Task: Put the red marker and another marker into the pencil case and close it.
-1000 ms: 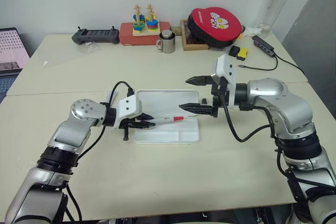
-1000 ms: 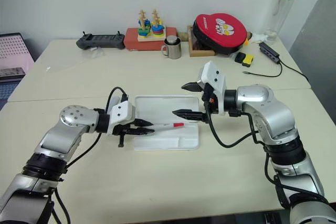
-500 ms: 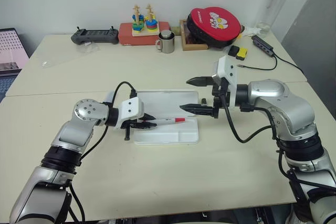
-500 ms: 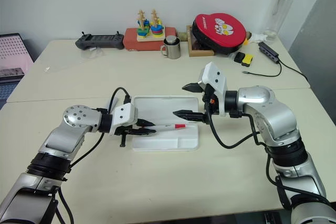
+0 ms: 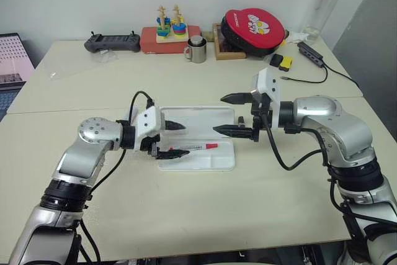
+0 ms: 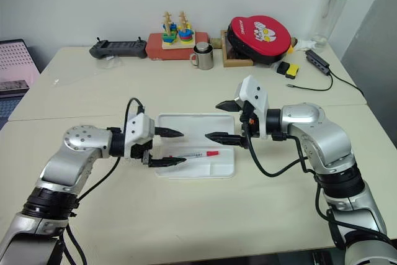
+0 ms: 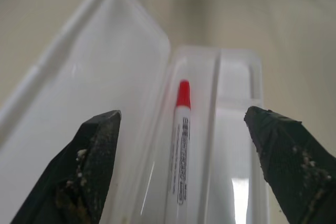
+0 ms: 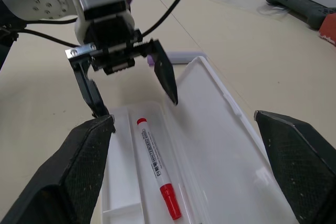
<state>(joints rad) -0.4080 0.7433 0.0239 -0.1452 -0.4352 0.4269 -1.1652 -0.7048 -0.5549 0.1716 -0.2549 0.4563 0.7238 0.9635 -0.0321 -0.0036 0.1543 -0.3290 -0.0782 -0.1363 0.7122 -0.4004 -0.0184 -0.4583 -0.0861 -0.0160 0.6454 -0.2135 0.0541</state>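
Open pencil case [image 5: 201, 159] at the middle of the near table [image 5: 186, 215], lid laid back flat toward the far side, divided tray toward the near side. Red marker [image 5: 193, 148] lying loose in the tray's long compartment, next to the hinge, red cap toward the right, touched by neither gripper.

Left gripper [image 5: 172, 139] at the case's left end, released, black fingers spread wide: upper finger above the lid, lower finger [image 5: 169, 154] by the marker's left end, not gripping it. Seen from the left wrist: marker [image 7: 180, 145] between the two spread fingers, along the divider beside the lid.

Right gripper [image 5: 231, 114] above the case's right end, pointing left, likewise wide open and empty: one finger above the far edge of the lid, the other [image 5: 228, 130] high over the lid toward the marker's cap. Seen from the right wrist: marker [image 8: 157, 182] in the tray, left gripper [image 8: 134, 85] facing across the case.

Lilac marker [image 8: 170, 56], short and thick, on the table just past the case's left end, behind the left gripper, outside the case.

On the far table: game controller [image 5: 112, 43], red box with stacked coloured rings [image 5: 170, 31], steel mug [image 5: 197, 49], red round pad [image 5: 254, 25], yellow-and-black block [image 5: 281, 61], clear bottle with green cap [image 5: 327, 1].
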